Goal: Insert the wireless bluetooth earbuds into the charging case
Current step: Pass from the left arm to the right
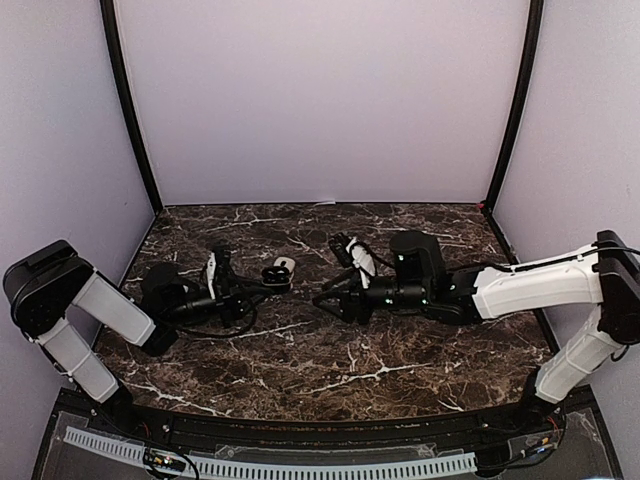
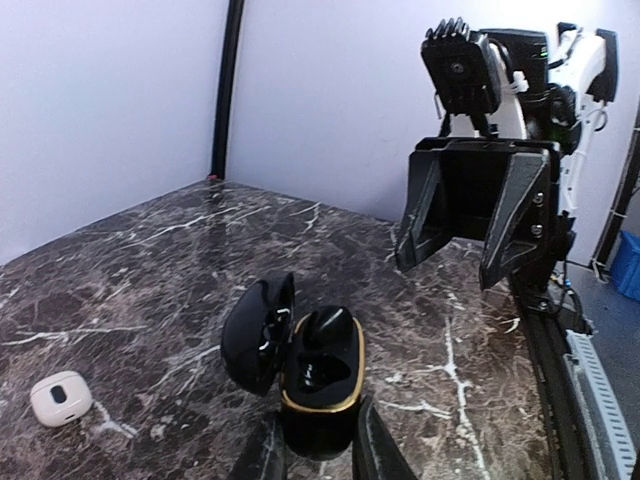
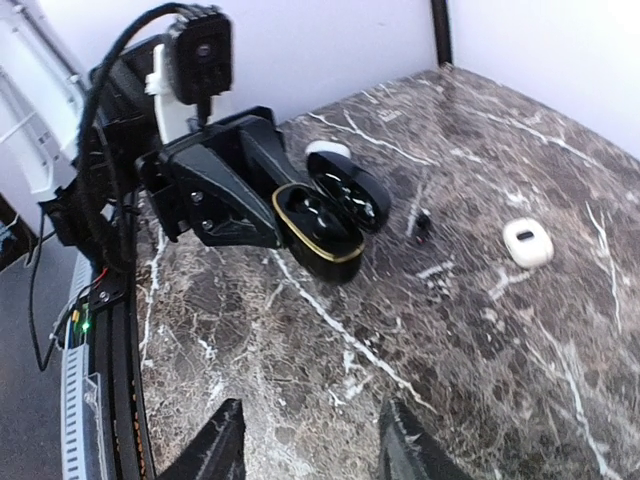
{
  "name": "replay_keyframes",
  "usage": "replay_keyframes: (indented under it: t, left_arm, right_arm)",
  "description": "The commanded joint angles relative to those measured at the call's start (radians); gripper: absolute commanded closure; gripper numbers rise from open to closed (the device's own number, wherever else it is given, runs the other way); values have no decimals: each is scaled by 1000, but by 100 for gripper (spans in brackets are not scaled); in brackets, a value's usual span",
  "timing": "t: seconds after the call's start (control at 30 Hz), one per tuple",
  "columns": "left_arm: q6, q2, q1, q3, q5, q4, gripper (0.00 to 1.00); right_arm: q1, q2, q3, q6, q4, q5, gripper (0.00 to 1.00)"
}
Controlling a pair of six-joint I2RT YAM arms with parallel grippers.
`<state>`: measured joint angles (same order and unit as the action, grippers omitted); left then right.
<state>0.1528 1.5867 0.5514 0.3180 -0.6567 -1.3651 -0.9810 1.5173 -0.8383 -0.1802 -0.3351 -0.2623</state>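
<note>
**Case gripped by left arm; right tool open and empty**

Left gripper [image 2: 320, 452]: clenched on the lower body of the case [image 2: 322, 385], a glossy black shell with a gold rim. The lid [image 2: 258, 335] is swung open on its hinge. In the right wrist view the case is tilted, with its mouth turned towards the right arm. The wells hold only dark, shiny shapes, and it cannot be told whether anything is seated in them.

Right gripper [image 3: 312, 440]: released, fingers spread, nothing between them. It faces the case head-on from near by, not touching it.

White box: one small white rounded box with a dark spot lies on the table [image 1: 350, 370], apart from both tools, beside the case on the far side. The open lid stands on that same side, between the wells and the white box.

Other items: a tiny dark speck [image 3: 422, 225] lies on the marble between case and white box, too small to identify. A white shape [image 3: 328, 150] shows behind the lid, mostly hidden. Plain pale walls [image 1: 320, 100] enclose the table on three sides.
</note>
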Motion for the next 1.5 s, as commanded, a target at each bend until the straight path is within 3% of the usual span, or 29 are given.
replay_keyframes:
  t: [0.0,0.23,0.4,0.67,1.0,1.47]
  left_arm:
    - [132,-35,-3,4,-206,-167,100]
    - [262,-46,4,19,-295,-279,100]
    - [278,-56,15,28,-296,-286,100]
    - [257,-53,32,51,-287,-262,100]
    - [234,-42,35,55,-277,-252,100]
    - [218,-43,35,43,-276,-255,100]
  right_arm:
    - [-2,7,32,86,-210,-172,61]
    - [-1,18,36,88,-328,-267,63]
    - [-3,40,7,85,-353,-347,63]
    - [-22,75,-39,97,-321,-298,63]
    - [-36,127,-85,98,-314,-295,72]
    - [-44,142,-95,66,-355,-288,73]
